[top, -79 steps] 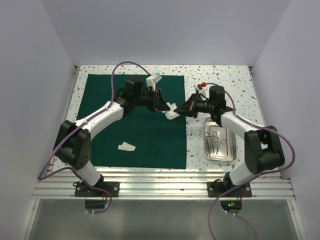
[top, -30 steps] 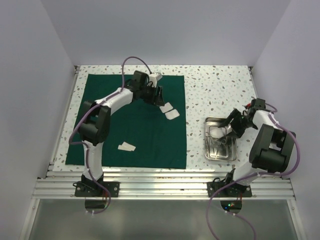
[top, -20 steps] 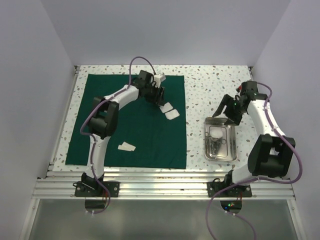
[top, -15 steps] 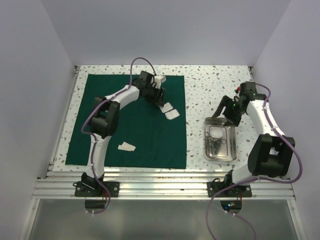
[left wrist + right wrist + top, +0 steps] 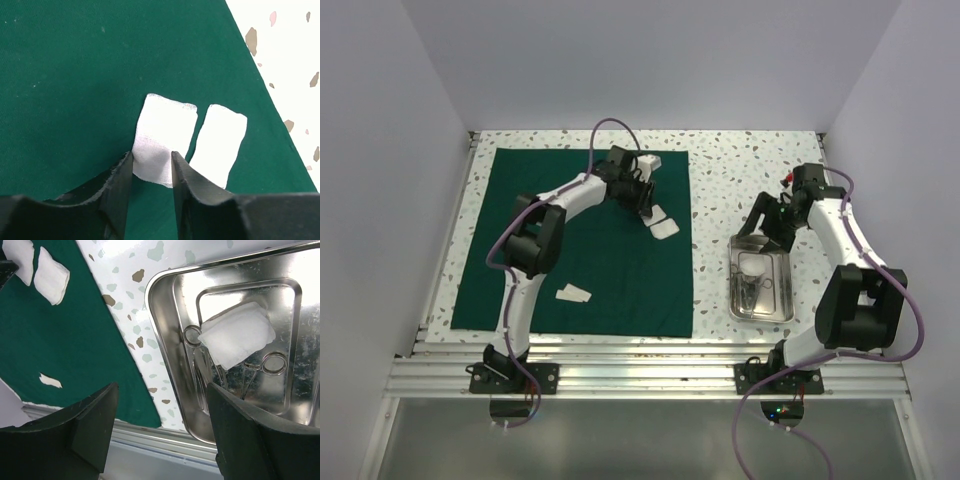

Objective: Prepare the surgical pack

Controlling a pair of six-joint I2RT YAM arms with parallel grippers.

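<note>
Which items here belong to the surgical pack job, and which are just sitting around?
Job:
- green cloth
- steel tray
- instruments in the tray
- gauze pad in the tray
- gauze squares on the cloth
- gauze piece near the cloth's front edge

Not job:
- speckled table
- aluminium rail

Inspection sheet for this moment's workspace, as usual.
Surface: speckled table, green cloth spread flat on its left half.
Job's things: steel tray right of the cloth, holding instruments and one gauze square; two gauze squares side by side on the cloth; third gauze nearer the arms' bases.
Clutter: nothing seen.
Pincers: left pincer part open astride one gauze's edge; right pincer open, empty, above the tray.
Cables: purple cables along both arms.
Surroundings: plain white walls.
</note>
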